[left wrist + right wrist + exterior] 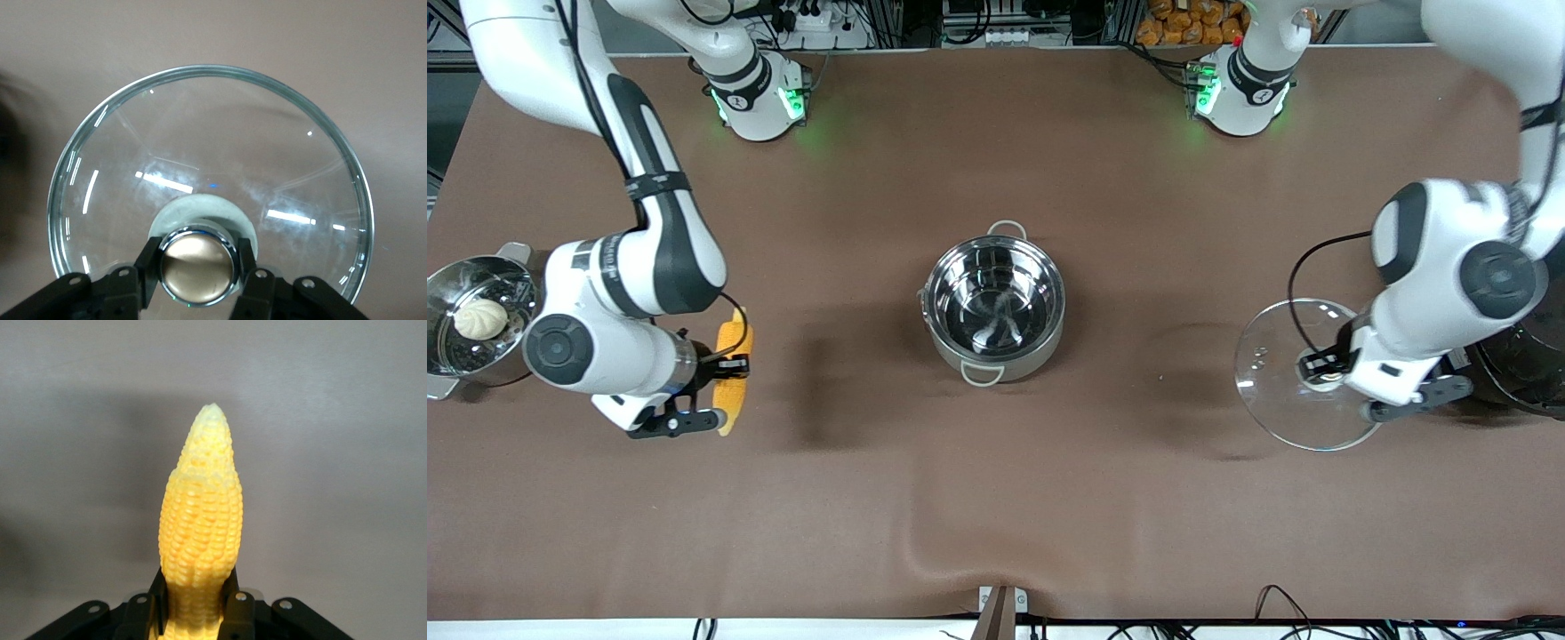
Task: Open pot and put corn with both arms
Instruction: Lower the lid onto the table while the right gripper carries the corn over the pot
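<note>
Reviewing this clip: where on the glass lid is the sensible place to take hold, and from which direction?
By the round knob at the centre of the glass lid, coming from above. The dome is wide, smooth and thin-rimmed, so the raised knob is the only part narrow enough for two fingers. The left end effector is shut on that knob now, one finger on each side of it.

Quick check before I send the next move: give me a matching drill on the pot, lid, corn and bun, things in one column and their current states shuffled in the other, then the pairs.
Things:
1. pot
2. glass lid
3. corn
4. white bun

States:
A. gripped by the right gripper toward the right arm's end of the table
B. lying in the steamer pan
C. uncovered and empty at the middle of the table
D. held by its knob in the left gripper toward the left arm's end

Pairs: 1-C, 2-D, 3-A, 4-B
</note>
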Robot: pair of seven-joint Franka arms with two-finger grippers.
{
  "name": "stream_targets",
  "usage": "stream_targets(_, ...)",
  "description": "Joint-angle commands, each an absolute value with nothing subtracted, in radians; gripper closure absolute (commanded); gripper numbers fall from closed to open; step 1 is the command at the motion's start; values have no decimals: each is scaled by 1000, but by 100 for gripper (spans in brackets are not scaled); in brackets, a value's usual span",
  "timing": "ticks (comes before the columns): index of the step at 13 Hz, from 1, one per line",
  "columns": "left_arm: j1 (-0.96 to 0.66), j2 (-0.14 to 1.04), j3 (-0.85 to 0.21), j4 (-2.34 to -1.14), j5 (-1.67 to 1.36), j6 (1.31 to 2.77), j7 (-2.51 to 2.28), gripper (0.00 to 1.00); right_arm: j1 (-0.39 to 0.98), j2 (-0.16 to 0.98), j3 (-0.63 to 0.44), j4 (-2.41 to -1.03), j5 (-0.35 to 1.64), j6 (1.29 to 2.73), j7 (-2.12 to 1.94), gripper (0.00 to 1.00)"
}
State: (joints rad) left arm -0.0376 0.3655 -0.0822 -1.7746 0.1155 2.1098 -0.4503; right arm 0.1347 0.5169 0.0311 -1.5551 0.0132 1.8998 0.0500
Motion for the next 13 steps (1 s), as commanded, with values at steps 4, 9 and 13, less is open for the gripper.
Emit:
stream_targets(4,-35,385,-97,-1983,115,2327,-440,100,227,495,26,-1516,18,1849,219,100)
stream_targets(9,-35,414,-97,-2045,121,2419,-440,100,356,512,26,-1465,18,1825,435,100)
stream_targets(13,-32,428,-97,-2045,121,2421,-440,93,367,515,26,-1463,20,1829,465,100)
